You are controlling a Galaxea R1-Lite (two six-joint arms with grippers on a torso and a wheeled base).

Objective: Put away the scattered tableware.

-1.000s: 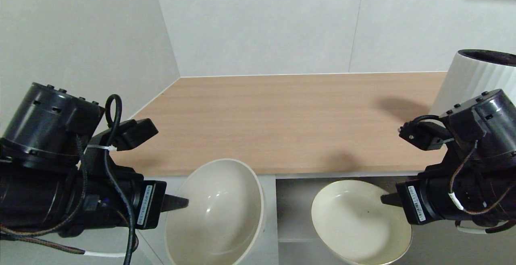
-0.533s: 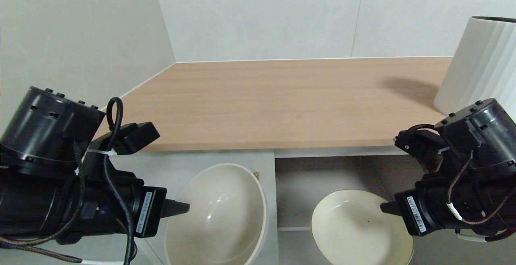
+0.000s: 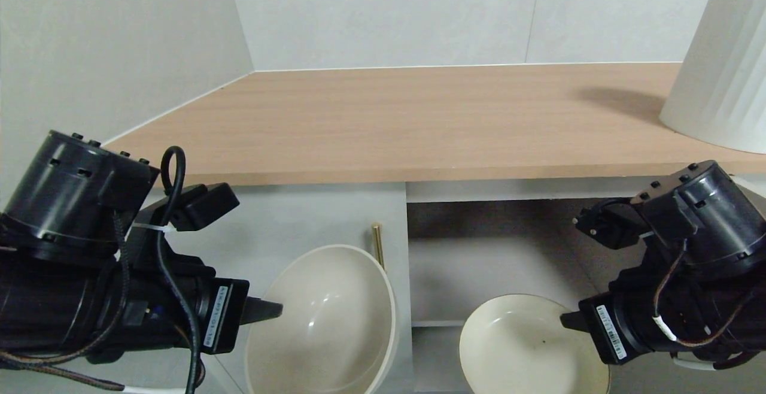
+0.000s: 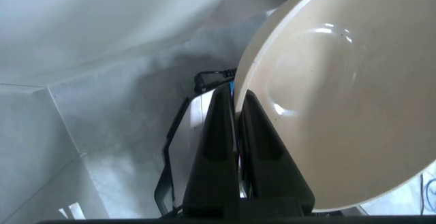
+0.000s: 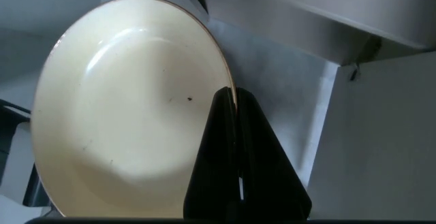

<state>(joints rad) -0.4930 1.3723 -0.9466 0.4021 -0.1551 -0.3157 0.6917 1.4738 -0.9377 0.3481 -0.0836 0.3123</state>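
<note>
Left pincer (image 3: 270, 309) clenched on deep bowl (image 3: 326, 322) rim, lower centre frame. Right pincer (image 3: 568, 321) pinching shallow dish (image 3: 526, 346) rim, lower right. Both look ceramic: stiff, glazed-slick, breakable; rim grips, gentle set-down.

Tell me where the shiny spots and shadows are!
Head view: small glints inside the bowl, a soft shadow on the counter beside the white vase. Left wrist view: bright glare on the bowl. Right wrist view: a sheen on the plate.

A wooden countertop (image 3: 419, 118) meets pale walls (image 3: 383, 11) in a corner. Below, a grey cabinet door (image 3: 299, 220) with a brass handle (image 3: 377, 243) adjoins an open compartment (image 3: 497, 268).
</note>
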